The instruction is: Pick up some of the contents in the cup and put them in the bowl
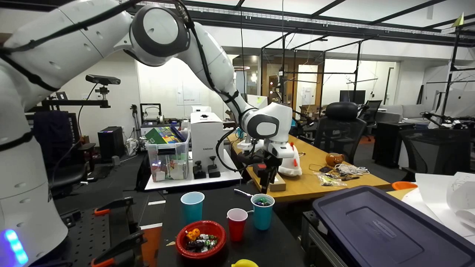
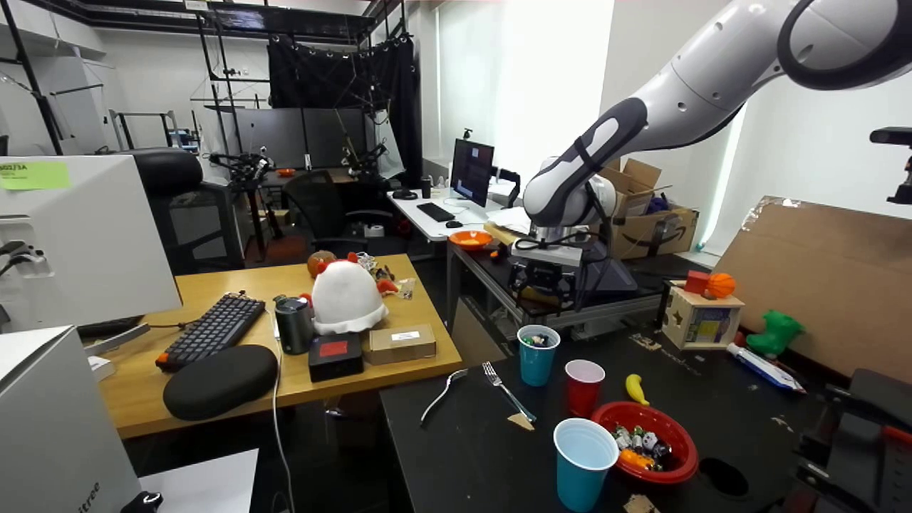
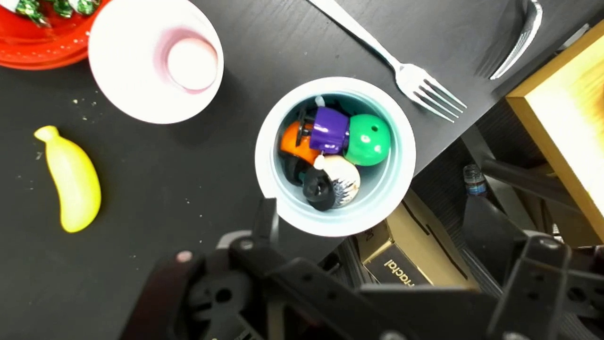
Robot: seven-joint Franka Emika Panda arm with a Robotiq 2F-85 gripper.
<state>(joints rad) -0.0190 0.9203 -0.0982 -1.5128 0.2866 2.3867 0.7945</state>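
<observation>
The teal-blue cup (image 1: 262, 218) stands upright near the edge of the black table; it also shows in an exterior view (image 2: 536, 367) and in the wrist view (image 3: 380, 208). In it lie several small toys, among them a green one (image 3: 370, 141), a purple one (image 3: 329, 131), an orange one (image 3: 300, 144) and a black-and-white one (image 3: 344, 182). My gripper (image 1: 266, 183) points down above the cup, with its fingers wide apart and nothing between them in the wrist view (image 3: 370, 212). The red bowl (image 1: 202, 254) holds orange, dark, silver and green pieces; it shows in an exterior view (image 2: 682, 467) and partly in the wrist view (image 3: 52, 54).
A red cup (image 1: 236, 227) stands between the cup and the bowl. Another teal cup (image 2: 584, 477) stands beside the bowl. A yellow banana (image 3: 73, 179) lies on the table. Two forks (image 3: 422, 87) (image 3: 521, 40) lie near the edge. A wooden desk (image 2: 420, 356) stands beyond.
</observation>
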